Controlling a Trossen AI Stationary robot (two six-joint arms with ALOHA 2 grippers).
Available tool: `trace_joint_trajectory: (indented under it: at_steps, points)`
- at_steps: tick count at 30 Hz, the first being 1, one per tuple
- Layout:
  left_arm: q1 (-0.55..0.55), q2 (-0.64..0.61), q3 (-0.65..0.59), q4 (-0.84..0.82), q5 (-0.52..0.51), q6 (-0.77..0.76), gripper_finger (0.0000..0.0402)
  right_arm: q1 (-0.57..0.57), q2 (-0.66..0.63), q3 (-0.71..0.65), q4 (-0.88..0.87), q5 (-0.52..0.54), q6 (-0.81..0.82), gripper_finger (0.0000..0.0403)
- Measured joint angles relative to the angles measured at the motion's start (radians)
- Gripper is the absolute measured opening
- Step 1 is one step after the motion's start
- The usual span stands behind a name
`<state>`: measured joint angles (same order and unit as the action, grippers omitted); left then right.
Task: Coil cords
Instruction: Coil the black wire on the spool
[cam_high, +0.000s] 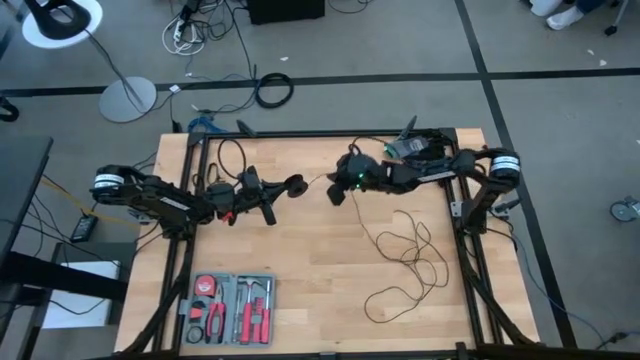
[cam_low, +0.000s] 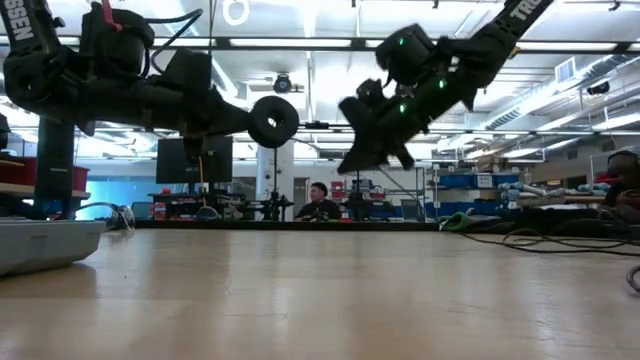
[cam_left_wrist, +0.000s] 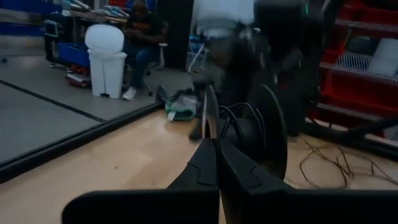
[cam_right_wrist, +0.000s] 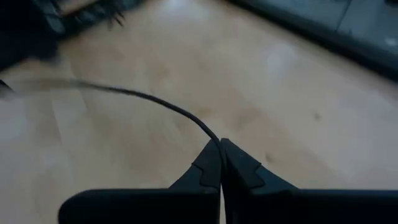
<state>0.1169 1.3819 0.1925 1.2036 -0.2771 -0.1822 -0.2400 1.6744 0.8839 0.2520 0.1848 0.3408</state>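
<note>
Two dark fingertips filled the foreground of the right wrist view, pressed together with the thin black wire (cam_right_wrist: 155, 102) pinched between their tips — the right gripper (cam_right_wrist: 220, 144) was clamped on the cord. From above, that gripper (cam_high: 338, 192) hung over the wooden table (cam_high: 300, 250) just to the right of the spool (cam_high: 295, 186), a small round black reel that served as the fixed point of the scene. The left gripper (cam_high: 268, 205) sat immediately left of the spool, its fingers closed tight on the reel's near flange (cam_left_wrist: 210, 115), holding it well above the tabletop, as the low view showed (cam_low: 273, 121). A few turns of wire already lay around the spool's hub. A short run of cord bridged the gap between the spool and the right gripper; the rest of the wire (cam_high: 405, 265) trailed away in loose loops on the table, well to the right of the spool and toward the near edge. A tool tray (cam_high: 230, 306) lay near the front edge, left of the spool.

Winding appeared to be under way, with most of the cord not yet taken up. The next move likely called for the right gripper to carry its pinched section around the hub — keeping light tension so the turn seated between the flanges — then let go and re-grip farther along the slack.
</note>
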Motion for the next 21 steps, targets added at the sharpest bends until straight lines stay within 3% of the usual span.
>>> trace_joint_trajectory:
  at_steps: [7, 14, 21]
  points:
    - [0.0, 0.0, 0.023, -0.152, -0.069, -0.002, 0.0, 0.032, -0.013, 0.163, -0.029, -0.032, -0.075, 0.0]
    - [0.0, 0.0, 0.082, -0.259, -0.154, 0.017, 0.0, 0.096, 0.116, 0.355, -0.1, -0.071, -0.155, 0.0]
    - [0.0, 0.0, 0.085, -0.25, -0.216, 0.012, 0.0, 0.131, 0.245, 0.449, -0.097, -0.113, -0.18, 0.0]
